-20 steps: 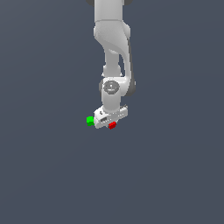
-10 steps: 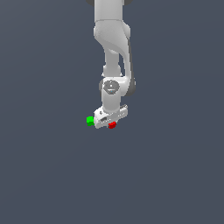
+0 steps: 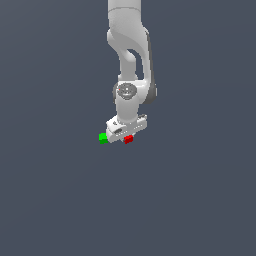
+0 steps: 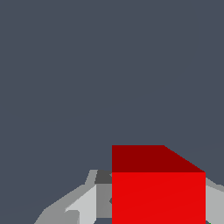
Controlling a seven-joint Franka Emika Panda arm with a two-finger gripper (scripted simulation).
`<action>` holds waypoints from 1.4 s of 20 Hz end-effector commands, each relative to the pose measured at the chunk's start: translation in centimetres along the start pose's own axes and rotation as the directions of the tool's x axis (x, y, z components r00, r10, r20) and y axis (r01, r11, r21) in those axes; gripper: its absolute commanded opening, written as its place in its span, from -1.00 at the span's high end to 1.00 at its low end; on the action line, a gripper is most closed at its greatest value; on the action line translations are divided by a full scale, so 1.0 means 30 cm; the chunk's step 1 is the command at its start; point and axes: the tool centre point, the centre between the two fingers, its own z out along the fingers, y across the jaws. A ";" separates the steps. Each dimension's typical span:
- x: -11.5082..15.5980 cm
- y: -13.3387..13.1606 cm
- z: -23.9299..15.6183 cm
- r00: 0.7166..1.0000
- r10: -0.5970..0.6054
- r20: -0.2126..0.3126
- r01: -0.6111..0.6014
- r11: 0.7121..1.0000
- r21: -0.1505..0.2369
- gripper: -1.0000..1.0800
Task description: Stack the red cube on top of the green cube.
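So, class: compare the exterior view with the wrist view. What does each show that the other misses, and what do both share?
Only the exterior view shows the green cube, sitting toward that view's left of the gripper, plus the whole white arm above. Only the wrist view shows the red cube close up, with a darker top face and grey gripper parts on either side. Both show the red cube at the gripper against the plain dark grey ground.

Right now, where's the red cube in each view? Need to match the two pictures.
Exterior view: the red cube sits just under the gripper, to the exterior view's right of the green cube.
Wrist view: the red cube fills the near foreground, close to the lens, grey fingers beside it.
Shared landmark: the gripper beside the red cube.
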 end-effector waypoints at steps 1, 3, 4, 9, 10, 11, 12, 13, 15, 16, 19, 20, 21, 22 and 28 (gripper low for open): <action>0.000 0.000 -0.058 1.000 0.000 -0.001 0.000 1.000 -0.001 1.00; 0.001 0.000 -0.103 1.000 0.000 -0.001 0.000 1.000 -0.001 1.00; 0.001 -0.001 -0.123 1.000 0.000 -0.001 0.000 1.000 -0.001 1.00; 0.002 0.000 -0.196 1.000 0.000 -0.001 0.000 1.000 0.000 1.00; 0.002 0.000 -0.205 1.000 0.000 -0.001 0.000 1.000 0.000 1.00; 0.003 0.000 -0.212 1.000 0.000 -0.001 0.000 1.000 0.000 1.00; 0.003 0.000 -0.217 1.000 0.000 -0.001 0.000 1.000 0.000 1.00; 0.003 0.000 -0.220 1.000 0.000 -0.001 0.000 1.000 0.000 1.00; 0.005 0.001 -0.219 1.000 0.000 -0.001 0.000 1.000 0.000 1.00; 0.005 0.001 -0.216 1.000 0.000 -0.001 0.000 1.000 0.000 1.00; 0.005 0.001 -0.214 1.000 0.000 -0.001 0.000 1.000 0.000 1.00; 0.004 0.002 -0.214 1.000 0.000 -0.001 0.000 1.000 0.000 1.00; 0.002 0.005 -0.212 1.000 0.000 -0.001 0.000 1.000 0.000 1.00; -0.001 0.009 -0.209 1.000 0.000 -0.001 0.000 1.000 0.000 1.00; -0.055 0.076 -0.171 1.000 0.000 -0.001 0.000 1.000 -0.001 1.00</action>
